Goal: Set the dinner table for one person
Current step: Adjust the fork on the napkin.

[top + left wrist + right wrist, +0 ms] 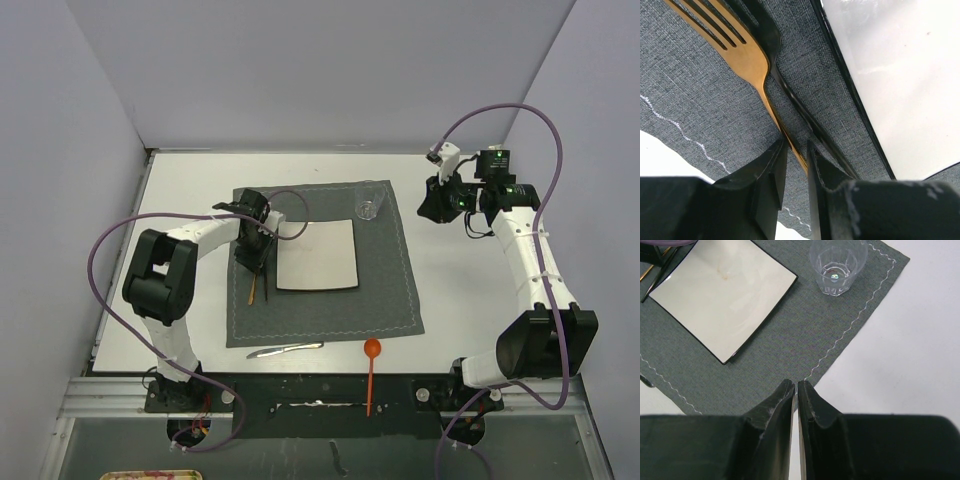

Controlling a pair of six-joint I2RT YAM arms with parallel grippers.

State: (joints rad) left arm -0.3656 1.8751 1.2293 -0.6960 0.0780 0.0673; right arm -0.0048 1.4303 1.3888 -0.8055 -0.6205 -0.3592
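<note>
The left tool (796, 150) hangs low over a dark grey placemat (390, 280), its jaws a narrow slit apart on either side of a gold fork's (747, 55) handle. Whether they pinch the handle cannot be told. A black utensil (771, 37) lies just beside the fork on the cloth, its handle running apart from the fork's handle near the tool, between the fork and the black-rimmed edge of a square off-white plate (316, 254) at the placemat's centre. The right tool (795, 387), jaws drawn almost together on nothing, is raised above the white surface just right of the placemat's far right corner, where a clear glass (368, 205) stands upright. A silver knife (285, 349) lies just outside the placemat's near hem, and an orange spoon (372, 370) rests just past it, its handle pointing toward the arm bases. The white surface (460, 290) spreads beneath it all, bare margins showing on every side of the cloth.
</note>
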